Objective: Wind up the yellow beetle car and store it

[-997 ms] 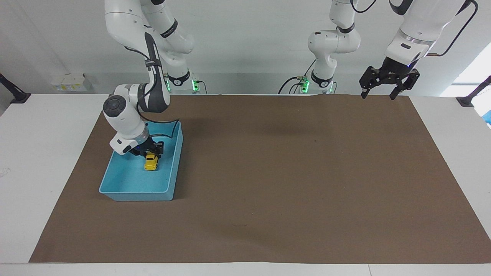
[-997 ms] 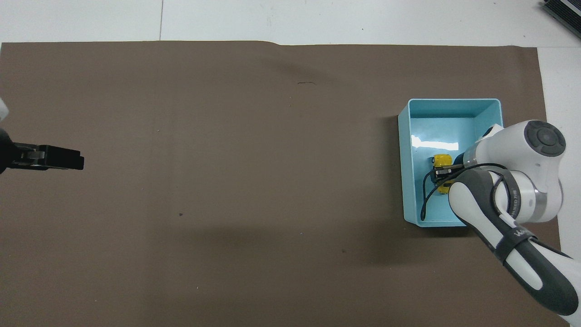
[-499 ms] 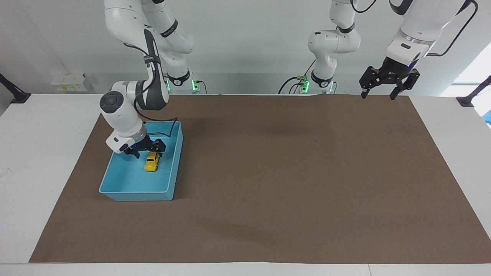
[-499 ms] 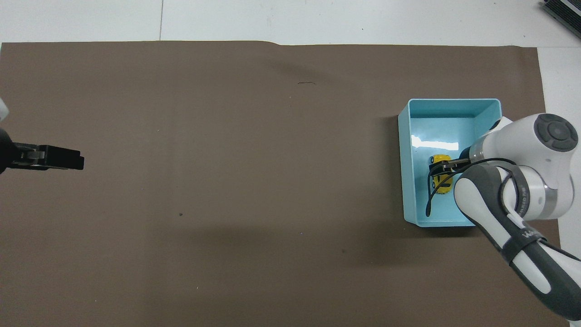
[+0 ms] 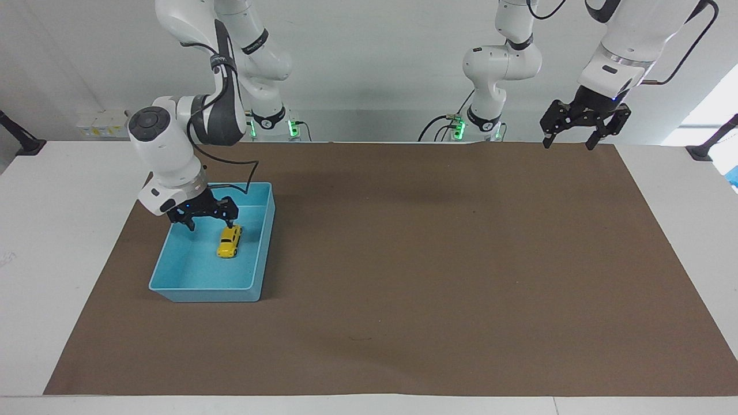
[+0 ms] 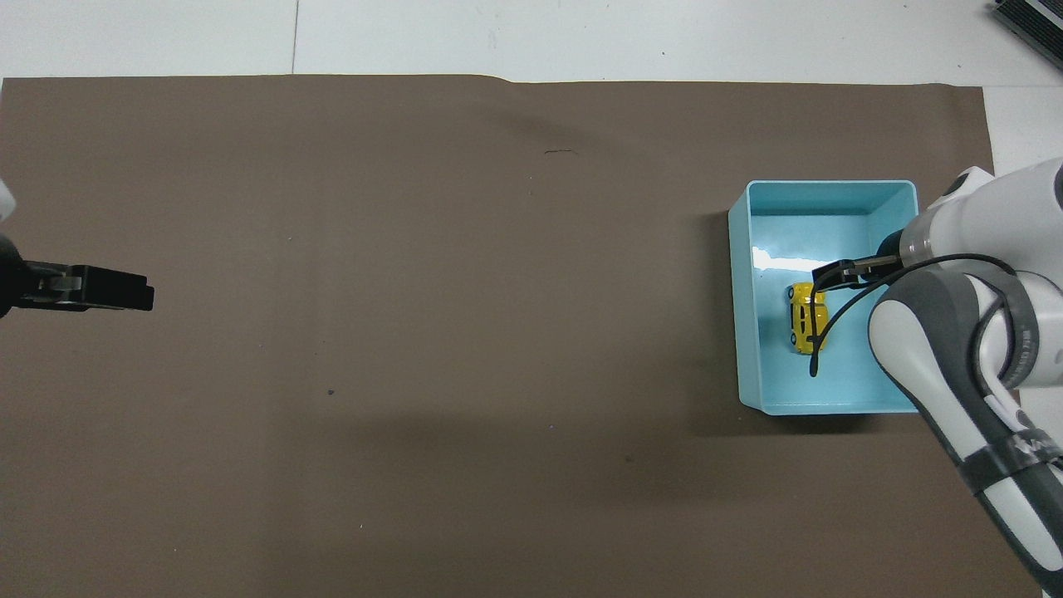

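Observation:
The yellow beetle car lies on the floor of the blue bin, free of any grip. It also shows in the overhead view, inside the bin. My right gripper hangs open and empty just above the bin, over the part of it near the car's end farther from the robots. In the overhead view the right gripper is partly hidden by its own arm. My left gripper waits open and empty, raised over the left arm's end of the table, and shows edge-on in the overhead view.
A large brown mat covers most of the white table. The bin stands on the mat toward the right arm's end. A black cable loops from the right arm's wrist over the bin.
My right gripper let go of the car, opened wide and rose out of the bin, drawing slightly away from the robots. The car stays on the bin's floor. The left arm has not moved.

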Tool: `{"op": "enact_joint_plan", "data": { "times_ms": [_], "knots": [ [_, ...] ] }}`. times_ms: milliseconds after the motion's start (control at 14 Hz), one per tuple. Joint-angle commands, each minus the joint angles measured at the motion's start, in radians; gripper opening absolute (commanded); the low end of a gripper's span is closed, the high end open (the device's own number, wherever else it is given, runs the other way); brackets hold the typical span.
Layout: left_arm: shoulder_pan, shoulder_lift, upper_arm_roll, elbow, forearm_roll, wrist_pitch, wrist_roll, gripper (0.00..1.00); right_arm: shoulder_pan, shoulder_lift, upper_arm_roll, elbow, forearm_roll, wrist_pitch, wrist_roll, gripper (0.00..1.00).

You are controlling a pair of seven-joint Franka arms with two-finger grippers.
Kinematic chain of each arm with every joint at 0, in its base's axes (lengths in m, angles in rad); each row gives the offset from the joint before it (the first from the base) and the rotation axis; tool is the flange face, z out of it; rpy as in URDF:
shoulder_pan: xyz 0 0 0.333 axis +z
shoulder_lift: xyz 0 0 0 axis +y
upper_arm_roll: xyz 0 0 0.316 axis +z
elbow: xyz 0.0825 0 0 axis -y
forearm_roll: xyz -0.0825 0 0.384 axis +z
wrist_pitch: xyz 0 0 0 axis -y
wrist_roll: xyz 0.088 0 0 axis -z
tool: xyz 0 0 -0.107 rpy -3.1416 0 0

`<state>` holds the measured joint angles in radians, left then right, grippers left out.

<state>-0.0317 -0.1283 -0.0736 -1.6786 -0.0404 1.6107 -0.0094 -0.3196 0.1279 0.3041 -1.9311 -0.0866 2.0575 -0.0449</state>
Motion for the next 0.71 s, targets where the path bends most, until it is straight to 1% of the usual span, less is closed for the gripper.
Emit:
{"op": "enact_joint_plan", "data": {
  "times_ms": [0,214,356,427,641],
  "knots": [
    [0.018,-0.011,-0.008,0.002,-0.007,-0.018,0.014,1.0,0.019,-0.005,0.006,0.088,-0.015,-0.11,0.071,1.0],
    [0.018,-0.011,-0.008,0.002,-0.007,-0.018,0.014,1.0,0.019,-0.008,0.006,0.203,-0.013,-0.256,0.069,1.0],
    [0.018,-0.011,-0.008,0.002,-0.007,-0.018,0.014,1.0,0.019,-0.011,0.006,0.262,-0.012,-0.318,0.073,1.0],
    [0.018,-0.011,-0.008,0.002,-0.007,-0.018,0.014,1.0,0.019,-0.017,0.006,0.276,-0.007,-0.338,0.073,1.0],
    [0.018,-0.011,-0.008,0.002,-0.007,-0.018,0.014,1.0,0.017,-0.072,0.007,0.273,0.008,-0.356,0.074,1.0]
  ]
}}
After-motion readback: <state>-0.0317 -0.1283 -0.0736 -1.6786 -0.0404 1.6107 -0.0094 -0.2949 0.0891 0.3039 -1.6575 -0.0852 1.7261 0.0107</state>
